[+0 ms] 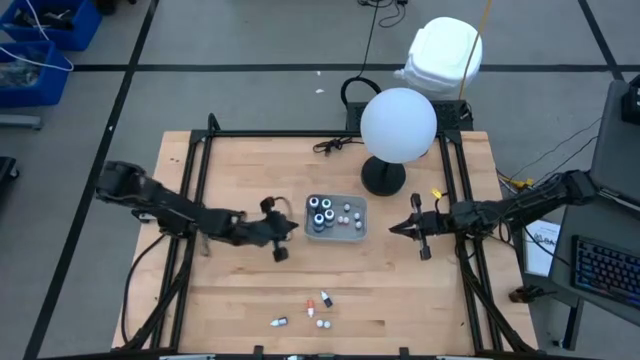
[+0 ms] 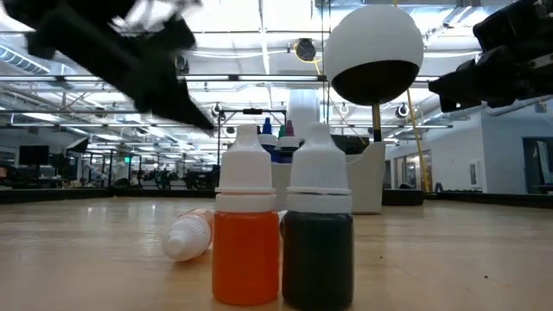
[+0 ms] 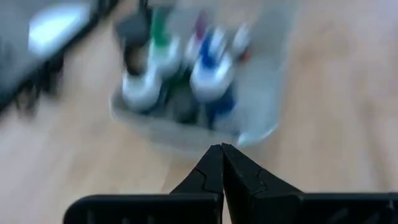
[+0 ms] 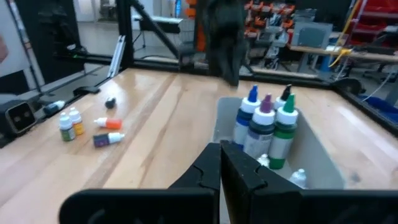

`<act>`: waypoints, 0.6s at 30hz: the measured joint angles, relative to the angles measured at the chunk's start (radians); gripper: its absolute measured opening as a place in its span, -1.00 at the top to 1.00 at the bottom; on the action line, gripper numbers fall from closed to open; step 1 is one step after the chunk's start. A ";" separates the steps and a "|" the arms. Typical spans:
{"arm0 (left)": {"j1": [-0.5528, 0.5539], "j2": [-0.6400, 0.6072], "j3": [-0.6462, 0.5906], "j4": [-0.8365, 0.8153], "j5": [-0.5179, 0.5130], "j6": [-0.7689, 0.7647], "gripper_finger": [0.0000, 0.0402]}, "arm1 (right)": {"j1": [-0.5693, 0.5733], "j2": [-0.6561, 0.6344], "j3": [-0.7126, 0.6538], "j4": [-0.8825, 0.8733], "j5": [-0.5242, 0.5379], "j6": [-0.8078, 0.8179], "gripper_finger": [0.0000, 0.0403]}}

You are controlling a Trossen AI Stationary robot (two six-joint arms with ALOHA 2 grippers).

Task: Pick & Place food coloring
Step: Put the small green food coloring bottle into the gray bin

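Note:
A clear tray (image 1: pixel 352 232) at the table's middle holds food coloring: dark round jars with pale tops (image 1: pixel 320 212) and small white-capped bottles (image 1: pixel 348 214). In the right wrist view, taller bottles (image 4: pixel 264 127) stand upright in the tray. Several loose dropper bottles (image 1: pixel 318 304) sit near the table's near edge. In the low view, an orange one (image 2: pixel 246 250) and a dark one (image 2: pixel 318 250) stand upright and another (image 2: pixel 188 235) lies on its side. My left gripper (image 1: pixel 292 229) hovers shut just left of the tray (image 3: pixel 186 134). My right gripper (image 1: pixel 392 230) waits shut to the tray's right.
A lamp with a white globe (image 1: pixel 398 125) and a black base (image 1: pixel 383 178) stands behind the tray. A black cable (image 1: pixel 330 146) lies at the far edge. Black frame rails (image 1: pixel 196 170) run along both sides of the table. Bare wood lies between the tray and the loose bottles.

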 joint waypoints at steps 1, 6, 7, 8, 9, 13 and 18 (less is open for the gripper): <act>-0.016 -0.044 -0.023 0.052 0.001 0.050 0.97 | 0.009 0.014 0.012 0.004 0.000 -0.001 1.00; -0.043 -0.354 -0.132 0.170 0.040 0.239 0.98 | 0.031 0.109 0.030 0.071 0.028 -0.018 1.00; -0.039 -0.411 -0.141 0.162 0.049 0.266 0.98 | 0.031 0.133 0.030 0.094 0.031 -0.020 1.00; -0.035 -0.465 -0.146 0.137 0.066 0.300 0.99 | 0.031 0.152 0.031 0.119 0.032 -0.026 1.00; -0.033 -0.516 -0.150 0.109 0.078 0.333 0.99 | 0.031 0.167 0.031 0.142 0.032 -0.033 1.00; -0.038 -0.684 -0.181 0.057 0.090 0.361 0.99 | 0.031 0.229 0.033 0.225 0.028 -0.045 1.00; -0.021 -0.794 -0.330 0.117 0.069 0.371 0.99 | 0.031 0.265 0.033 0.242 0.027 -0.043 1.00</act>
